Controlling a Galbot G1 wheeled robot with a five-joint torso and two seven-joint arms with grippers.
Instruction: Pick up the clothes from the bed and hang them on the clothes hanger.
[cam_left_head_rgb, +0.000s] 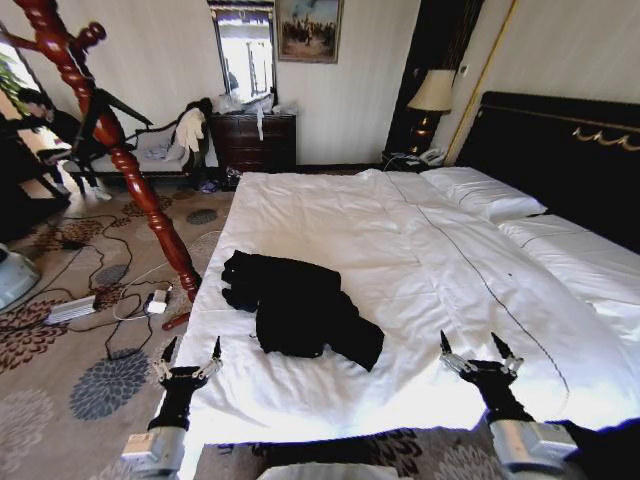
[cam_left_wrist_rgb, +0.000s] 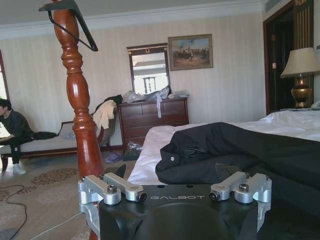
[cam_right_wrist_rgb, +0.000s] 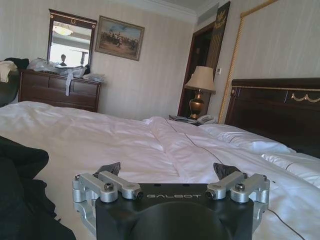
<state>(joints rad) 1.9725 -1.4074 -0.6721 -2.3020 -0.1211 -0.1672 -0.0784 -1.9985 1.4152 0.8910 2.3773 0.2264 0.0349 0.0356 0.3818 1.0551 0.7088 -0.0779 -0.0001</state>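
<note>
Black coat (cam_left_head_rgb: 300, 310) lies crumpled on the white bed (cam_left_head_rgb: 420, 250), lower-left of centre in the head view, not yet picked up.

Both grippers hover at the bed's near edge with fingers spread apart: left gripper (cam_left_head_rgb: 190, 358) at lower left, right gripper (cam_left_head_rgb: 480, 352) at lower right. Soft and floppy, the garment will likely sag; the collar looks the best hold for reaching the clothes hanger (cam_left_head_rgb: 110, 140), upper left.
</note>
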